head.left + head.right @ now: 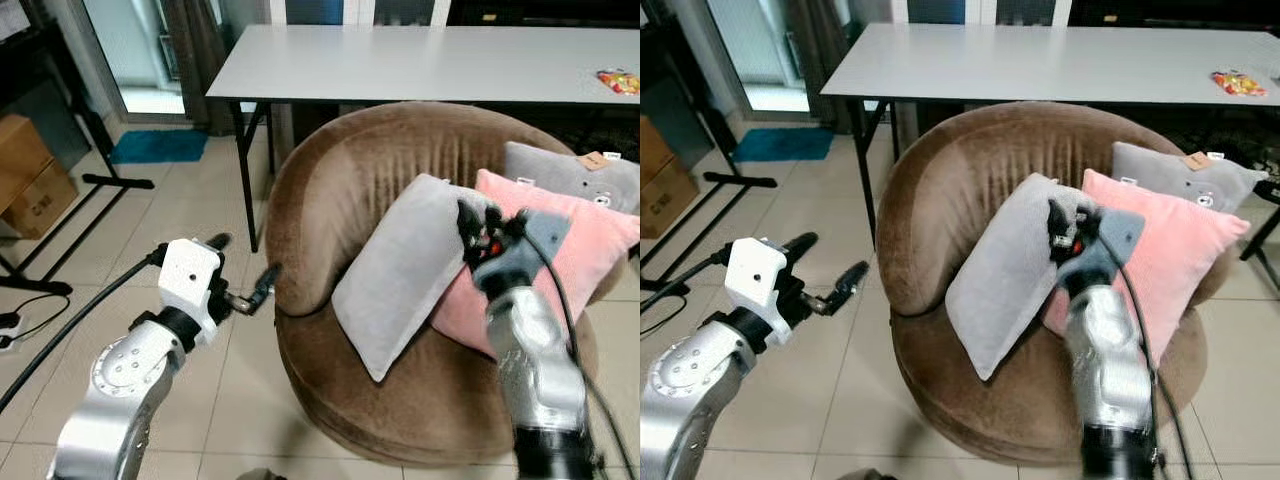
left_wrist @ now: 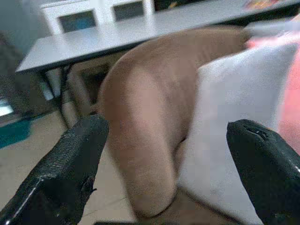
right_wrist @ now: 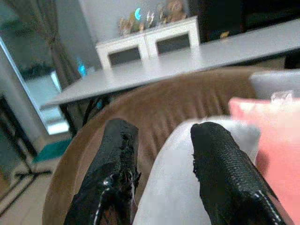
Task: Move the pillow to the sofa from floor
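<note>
Grey pillow (image 1: pixel 405 270) propped upright on brown sofa (image 1: pixel 330 200), leaning against pink cushion (image 1: pixel 560 240) for support. Right gripper (image 1: pixel 478 222) beside its upper corner, fingers parted and empty; left gripper (image 1: pixel 245 275) spread near sofa arm

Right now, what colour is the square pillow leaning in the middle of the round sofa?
The square pillow is plain light grey, clearest in the left eye view.
</note>
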`<state>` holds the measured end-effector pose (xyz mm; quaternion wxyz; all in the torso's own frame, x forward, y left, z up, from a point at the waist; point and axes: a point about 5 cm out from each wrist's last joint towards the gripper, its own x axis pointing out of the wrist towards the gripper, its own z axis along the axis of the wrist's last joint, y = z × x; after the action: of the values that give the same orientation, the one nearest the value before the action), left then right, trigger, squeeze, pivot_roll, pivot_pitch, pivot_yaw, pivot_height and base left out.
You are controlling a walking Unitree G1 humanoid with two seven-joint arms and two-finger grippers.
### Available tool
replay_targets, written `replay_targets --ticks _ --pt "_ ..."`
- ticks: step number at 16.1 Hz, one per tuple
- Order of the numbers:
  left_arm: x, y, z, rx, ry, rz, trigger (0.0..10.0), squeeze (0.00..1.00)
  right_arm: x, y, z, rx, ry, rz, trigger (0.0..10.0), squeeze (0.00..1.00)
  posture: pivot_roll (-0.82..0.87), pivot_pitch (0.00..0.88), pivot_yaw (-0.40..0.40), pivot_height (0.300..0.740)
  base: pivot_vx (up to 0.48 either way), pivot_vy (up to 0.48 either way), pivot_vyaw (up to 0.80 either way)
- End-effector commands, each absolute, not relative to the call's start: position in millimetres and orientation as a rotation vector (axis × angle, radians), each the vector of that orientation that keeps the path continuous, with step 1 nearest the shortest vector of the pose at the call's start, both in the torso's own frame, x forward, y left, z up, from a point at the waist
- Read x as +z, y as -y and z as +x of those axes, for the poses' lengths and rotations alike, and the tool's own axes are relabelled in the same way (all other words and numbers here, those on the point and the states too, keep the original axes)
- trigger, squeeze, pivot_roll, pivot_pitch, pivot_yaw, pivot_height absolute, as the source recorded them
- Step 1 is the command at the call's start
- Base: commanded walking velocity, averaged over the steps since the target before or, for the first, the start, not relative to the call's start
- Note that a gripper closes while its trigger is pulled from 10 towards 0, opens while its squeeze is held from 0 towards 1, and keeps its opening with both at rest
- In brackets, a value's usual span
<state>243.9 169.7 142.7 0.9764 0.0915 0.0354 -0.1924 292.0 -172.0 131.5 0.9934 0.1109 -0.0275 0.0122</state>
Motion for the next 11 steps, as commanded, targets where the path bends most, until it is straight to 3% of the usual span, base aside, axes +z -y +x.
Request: replay_targets --ticks 1,3,11 --pt "139.2 -169.1 250.3 -0.36 -0.073 0.232 10.0 0.0 128.1 156.3 289.9 0.095 0.013 0.137 10.0 0.0 -0.08 0.0 0.057 0.74 0.0 0.0 0.0" --pt "140.1 -168.7 252.7 -0.349 -0.056 0.249 10.0 0.0 130.1 150.1 284.8 0.113 -0.019 0.12 10.0 0.0 -0.08 0.0 0.057 0.74 0.0 0.0 0.0" --pt "138.1 -176.7 258.8 -0.287 -0.04 0.275 10.0 0.0 133.4 156.4 283.3 0.066 -0.042 0.079 10.0 0.0 -0.07 0.0 0.055 0.74 0.0 -0.288 0.0"
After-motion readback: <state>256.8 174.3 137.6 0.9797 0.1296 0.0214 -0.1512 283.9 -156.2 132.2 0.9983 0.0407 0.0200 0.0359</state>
